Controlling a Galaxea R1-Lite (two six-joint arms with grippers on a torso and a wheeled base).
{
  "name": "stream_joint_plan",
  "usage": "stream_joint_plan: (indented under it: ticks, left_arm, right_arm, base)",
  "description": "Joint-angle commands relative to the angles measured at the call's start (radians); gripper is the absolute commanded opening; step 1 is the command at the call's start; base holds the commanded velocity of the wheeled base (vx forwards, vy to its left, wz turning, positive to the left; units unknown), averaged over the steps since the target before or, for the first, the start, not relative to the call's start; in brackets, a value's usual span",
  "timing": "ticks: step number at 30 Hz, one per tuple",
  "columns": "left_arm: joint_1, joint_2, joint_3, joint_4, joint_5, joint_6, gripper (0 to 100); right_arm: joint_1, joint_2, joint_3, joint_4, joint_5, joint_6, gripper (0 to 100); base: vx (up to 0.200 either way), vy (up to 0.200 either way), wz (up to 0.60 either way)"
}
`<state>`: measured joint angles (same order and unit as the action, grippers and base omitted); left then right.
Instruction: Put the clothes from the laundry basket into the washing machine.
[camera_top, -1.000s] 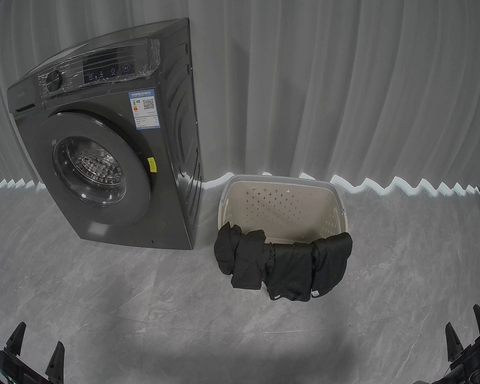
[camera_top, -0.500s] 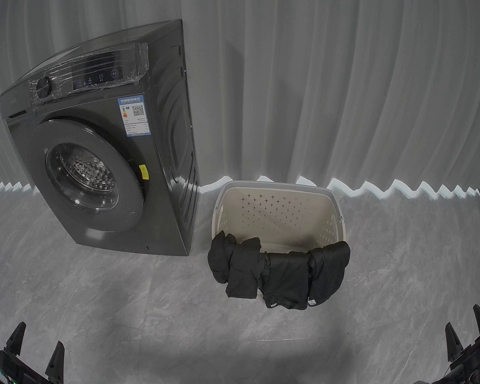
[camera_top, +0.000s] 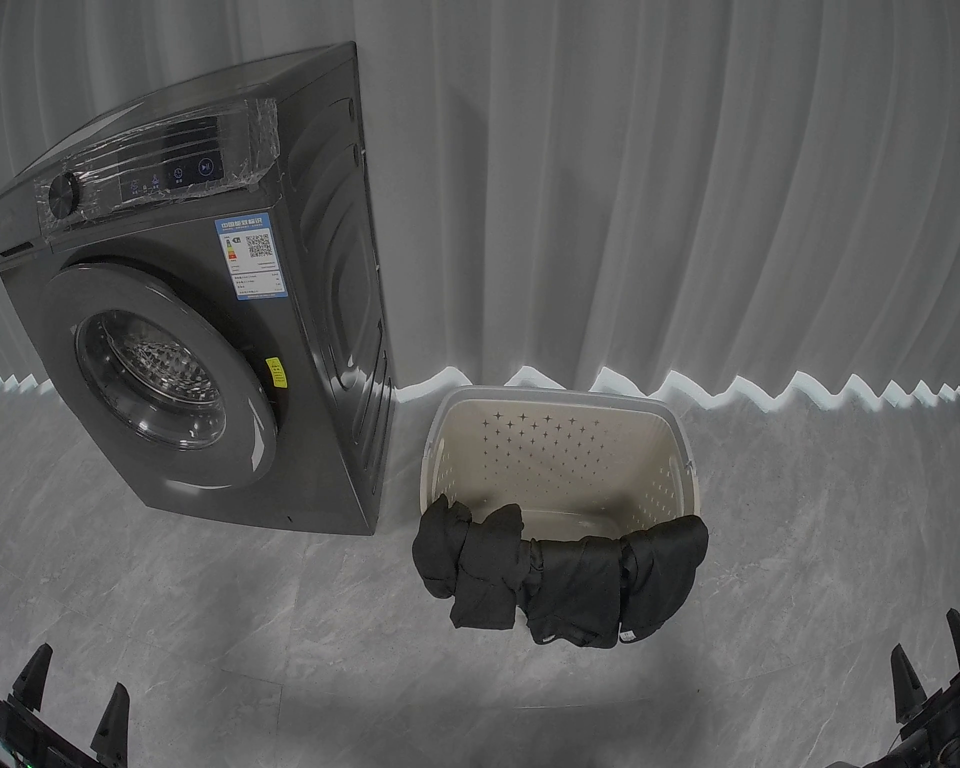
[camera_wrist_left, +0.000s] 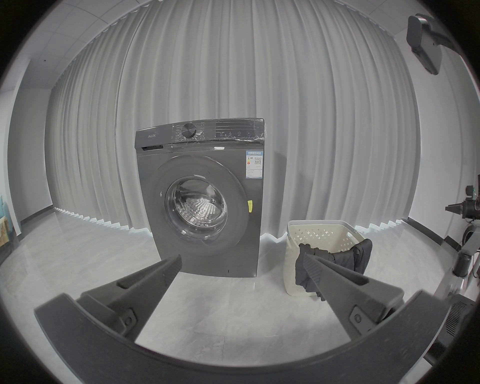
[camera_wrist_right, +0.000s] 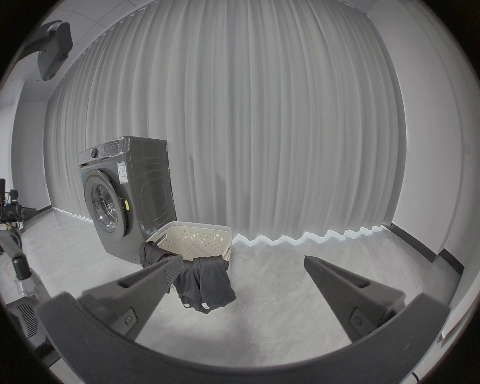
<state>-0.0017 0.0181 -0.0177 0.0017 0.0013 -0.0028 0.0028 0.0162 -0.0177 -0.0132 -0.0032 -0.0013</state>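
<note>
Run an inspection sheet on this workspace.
Surface: grey marbled floor, smooth.
Job's things: washing machine, door looks shut; laundry basket stands beside it, to the robot's right; dark clothes draped over the basket's near rim, hanging outside.
Clutter: nothing seen.
Grippers: left gripper and right gripper low, fingers open, both empty, well short of the basket.
Cables: nothing seen.
Surroundings: pleated grey curtain behind the machine and basket.
</note>
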Motion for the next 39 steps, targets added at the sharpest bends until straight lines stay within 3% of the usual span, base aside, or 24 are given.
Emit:
stream_joint_plan:
  ticks: [1,10,25,31,39]
  left_arm:
    - [0.0,-0.018,0.018,0.0,0.0,0.0,100]
    - [0.0,-0.018,0.018,0.0,0.0,-0.002,100]
    - [0.002,-0.018,0.018,0.0,0.002,-0.002,100]
    - [0.002,-0.018,0.018,0.0,0.002,-0.002,100]
    - [0.0,-0.018,0.018,0.0,0.0,-0.003,100]
  right_arm:
    - [0.0,-0.016,0.018,-0.001,0.0,0.0,100]
    - [0.0,-0.016,0.018,-0.001,0.0,0.0,100]
    - [0.0,-0.016,0.018,-0.001,0.002,0.0,100]
    - [0.0,-0.016,0.018,-0.001,0.002,0.0,100]
    - [0.0,-0.016,0.018,-0.001,0.002,0.0,100]
  base:
    - [0.2,0.0,0.0]
    - [0.089,0.0,0.0]
    - [0.0,-0.2,0.0]
    - [0.0,0.0,0.0]
    - [0.2,0.0,0.0]
